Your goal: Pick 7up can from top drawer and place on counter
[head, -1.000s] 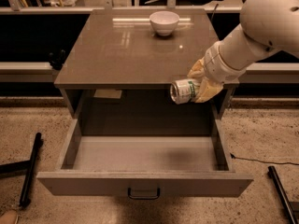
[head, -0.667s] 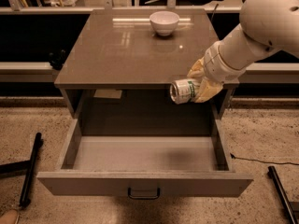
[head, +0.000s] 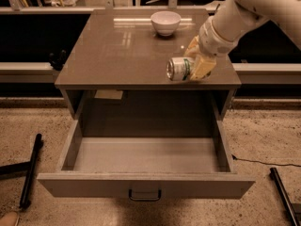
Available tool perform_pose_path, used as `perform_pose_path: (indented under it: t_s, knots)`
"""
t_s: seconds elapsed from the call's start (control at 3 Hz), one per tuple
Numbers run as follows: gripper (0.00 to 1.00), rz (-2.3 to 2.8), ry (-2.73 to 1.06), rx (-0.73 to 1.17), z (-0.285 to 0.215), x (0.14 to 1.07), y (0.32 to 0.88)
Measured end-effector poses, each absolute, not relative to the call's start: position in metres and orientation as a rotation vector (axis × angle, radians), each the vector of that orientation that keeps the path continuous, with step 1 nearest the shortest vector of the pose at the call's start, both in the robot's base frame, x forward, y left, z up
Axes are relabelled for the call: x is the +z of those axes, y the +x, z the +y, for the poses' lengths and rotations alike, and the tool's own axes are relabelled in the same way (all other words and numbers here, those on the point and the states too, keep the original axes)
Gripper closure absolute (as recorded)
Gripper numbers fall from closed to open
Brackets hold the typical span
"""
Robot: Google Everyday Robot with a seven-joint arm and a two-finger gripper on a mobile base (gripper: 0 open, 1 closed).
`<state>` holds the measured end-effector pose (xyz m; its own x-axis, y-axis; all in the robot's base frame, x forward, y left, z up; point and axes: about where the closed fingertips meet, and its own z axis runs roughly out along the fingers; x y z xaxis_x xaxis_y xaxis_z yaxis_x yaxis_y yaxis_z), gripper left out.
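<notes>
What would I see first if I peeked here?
The robot's yellowish two-finger gripper clamps a small silver-white 7up can with green lettering sideways over the front right of the glossy grey-brown counter. Below, the wide grey-brown top drawer stands pulled open, and a white bowl sits at the counter's back.

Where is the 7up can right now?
In the camera view, the 7up can lies sideways in the end effector over the front right edge of the counter, above the open top drawer, with the white bowl behind it.
</notes>
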<state>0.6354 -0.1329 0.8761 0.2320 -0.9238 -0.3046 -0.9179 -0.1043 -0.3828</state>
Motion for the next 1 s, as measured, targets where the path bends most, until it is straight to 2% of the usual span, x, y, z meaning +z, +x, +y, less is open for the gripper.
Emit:
perform_pose_path:
  t_s: [0.67, 1.0]
  knots:
    - [0.97, 1.820, -1.933, 0.086, -0.115, 0.877, 0.702]
    - [0.75, 1.865, -1.902, 0.128, -0.107, 0.866, 0.718]
